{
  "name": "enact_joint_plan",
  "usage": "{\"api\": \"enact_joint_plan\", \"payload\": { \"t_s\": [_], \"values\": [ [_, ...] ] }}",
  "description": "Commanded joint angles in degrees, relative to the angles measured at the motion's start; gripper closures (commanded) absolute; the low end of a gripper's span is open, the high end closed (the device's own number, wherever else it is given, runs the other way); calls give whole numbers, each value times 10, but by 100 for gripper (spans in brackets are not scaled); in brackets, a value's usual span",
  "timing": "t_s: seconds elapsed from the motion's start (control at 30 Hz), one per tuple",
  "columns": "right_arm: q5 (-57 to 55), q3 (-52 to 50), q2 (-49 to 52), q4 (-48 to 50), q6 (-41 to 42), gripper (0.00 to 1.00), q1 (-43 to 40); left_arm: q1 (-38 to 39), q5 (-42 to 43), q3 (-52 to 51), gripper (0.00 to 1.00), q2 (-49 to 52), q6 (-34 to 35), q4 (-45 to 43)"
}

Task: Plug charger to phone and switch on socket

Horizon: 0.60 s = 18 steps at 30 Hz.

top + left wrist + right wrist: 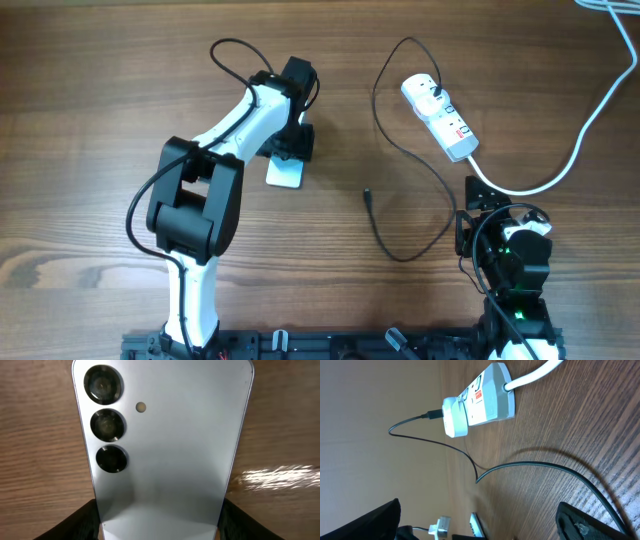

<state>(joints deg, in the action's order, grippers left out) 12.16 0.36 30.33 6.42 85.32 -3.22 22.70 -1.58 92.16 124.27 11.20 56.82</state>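
The phone [285, 173] lies back up on the table. In the left wrist view its silvery back [170, 450] with three lenses fills the frame. My left gripper [291, 143] [160, 527] is shut on the phone's sides around its middle. The socket [440, 117] [487, 395] lies at the back right with a white adapter plugged in. The charger cable [425, 165] [530, 464] runs from the adapter in loops, and its black tip [367, 193] lies loose right of the phone. My right gripper [478, 212] [477, 510] is open and empty, near the socket's front end.
The socket's thick white cord [585, 140] curves off to the back right corner. The left arm [195, 195] reaches across the left half of the wooden table. A charger loop [400, 255] lies just left of the right arm's base.
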Motion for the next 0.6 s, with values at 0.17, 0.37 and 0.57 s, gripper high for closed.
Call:
{"api": "enact_joint_plan", "payload": {
  "t_s": [0.17, 0.37, 0.57],
  "values": [
    [45, -1, 0, 3, -12, 0, -3, -4, 168, 24, 41, -92, 79, 2],
    [170, 21, 1, 30, -227, 0, -3, -63, 564, 24, 44, -116, 167, -50],
    [214, 45, 3, 6, -325, 0, -2, -117, 753, 24, 43, -116, 348, -97]
  ]
}}
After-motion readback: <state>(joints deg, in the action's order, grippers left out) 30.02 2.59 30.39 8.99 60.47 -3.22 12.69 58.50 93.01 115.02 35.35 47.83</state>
